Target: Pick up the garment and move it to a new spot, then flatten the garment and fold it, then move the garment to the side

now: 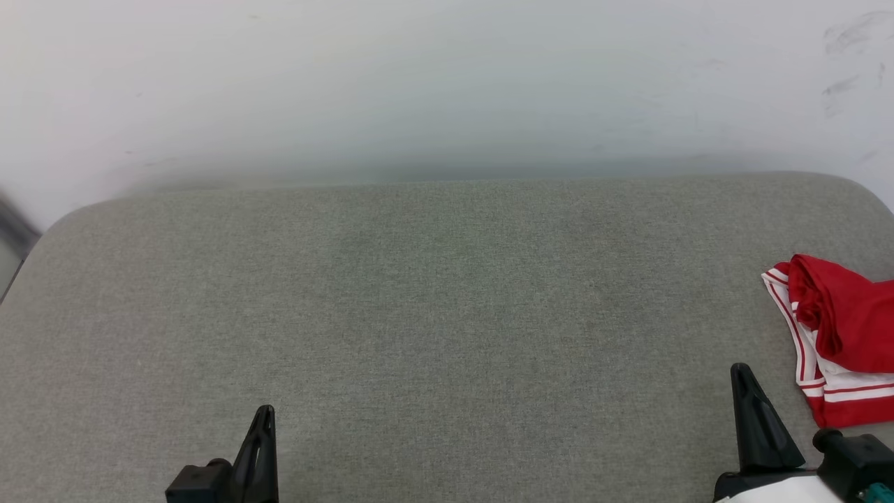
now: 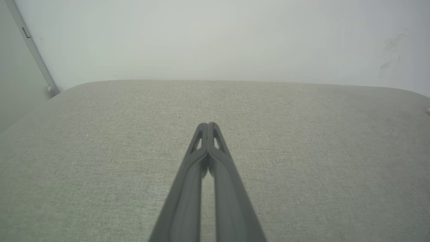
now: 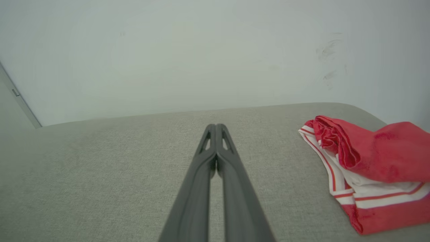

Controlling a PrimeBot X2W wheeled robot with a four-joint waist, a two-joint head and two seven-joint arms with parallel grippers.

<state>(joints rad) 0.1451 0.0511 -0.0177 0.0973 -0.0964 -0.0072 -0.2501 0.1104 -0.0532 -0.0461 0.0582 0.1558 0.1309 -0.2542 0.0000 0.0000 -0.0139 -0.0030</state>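
Nearest the robot, the left gripper (image 1: 264, 418) is seen at the bottom of the head view. Its two long dark fingers are pressed together, and nothing is held between them. The same is seen in the left wrist view, where the tips meet over bare cloth. The right gripper (image 1: 742, 374) is seen low on the right side. It is squeezed tight too, and nothing is held by it. Both are seen low over the soft grey cloth-covered surface (image 1: 447, 300).

A bit farther out, near the right gripper, the red jersey shirt with white parts and red-and-white striped trim (image 1: 845, 328) is found. It lies at the right-hand edge of the surface, and part of it is cut off by the side of the head view. It is not touched by either gripper. It is bunched into a small heap, with the red part rolled over the white part. No letters or numbers can be made out.

How much of the job is done cannot be settled. A shirt heaped at the side could be one waiting to be picked up. It could also be one folded loosely and set aside. The heap looks more rumpled than neat.

Farthest away, a plain white wall (image 1: 447, 84) with a few dark scuff marks is seen.
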